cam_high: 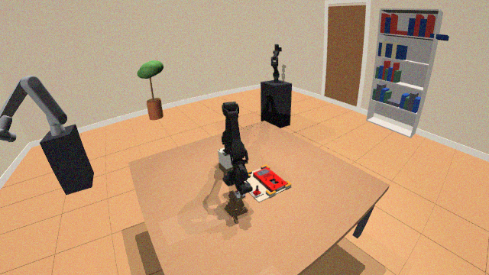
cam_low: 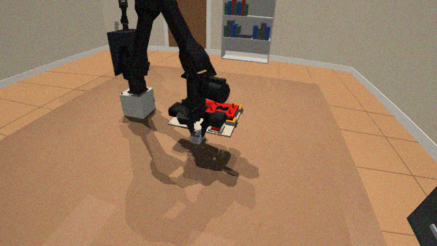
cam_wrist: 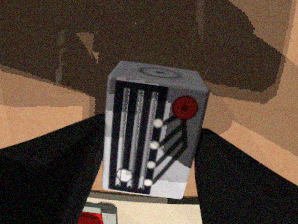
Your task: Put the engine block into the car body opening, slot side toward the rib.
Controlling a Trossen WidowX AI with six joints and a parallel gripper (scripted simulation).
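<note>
The engine block point(cam_high: 240, 195) point(cam_low: 196, 139) point(cam_wrist: 137, 135) is a small grey box. In the wrist view its slotted face with a red disc points to the camera, and a ringed grey end face points away. My gripper point(cam_high: 240, 192) point(cam_low: 196, 133) point(cam_wrist: 152, 132) is shut on its two sides, low beside the cream plate point(cam_low: 229, 132) point(cam_wrist: 150, 210). I cannot tell whether the block touches the table. The red car body point(cam_high: 279, 186) point(cam_low: 228, 113) lies on the plate; its dark opening point(cam_high: 273, 181) point(cam_low: 222, 108) looks empty. The rib is too small to make out.
A small red part with an upright dark stick point(cam_high: 257, 189) stands on the plate near the gripper; its red base also shows in the wrist view point(cam_wrist: 92, 218). Orange blocks point(cam_high: 271, 193) edge the car body. The arm's white base point(cam_high: 225, 158) point(cam_low: 138, 104) stands behind.
</note>
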